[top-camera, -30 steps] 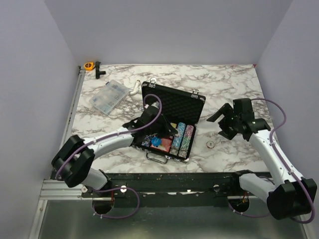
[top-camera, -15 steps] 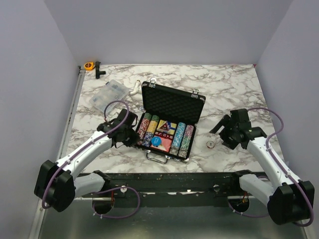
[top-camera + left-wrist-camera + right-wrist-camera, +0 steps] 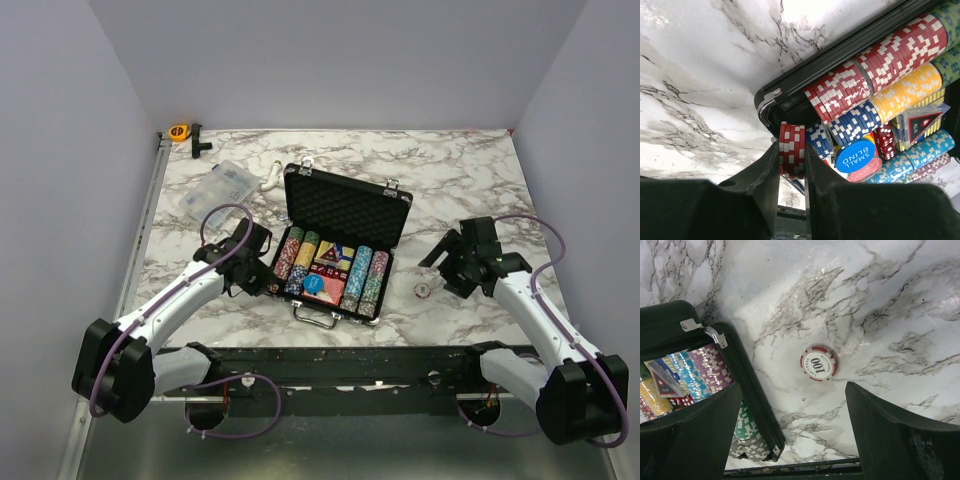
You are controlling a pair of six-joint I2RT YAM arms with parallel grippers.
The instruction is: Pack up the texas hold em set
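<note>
- Texas hold em set [image 3: 335,262] lying open, mid-width on the worktop [image 3: 460,170], towards its near edge.
- Right gripper [image 3: 792,400] spread wide over the loose 100 chip [image 3: 818,362], just right of the case; nothing held.
- Left gripper [image 3: 791,165] clamped on a short red chip stack [image 3: 792,150] at the case's near left corner.
- Advised: line the stack edge-on with the red row's near end, lower fully, then release.
- Lid [image 3: 350,208] upright on the far side; leave until the loose chip is in.
</note>
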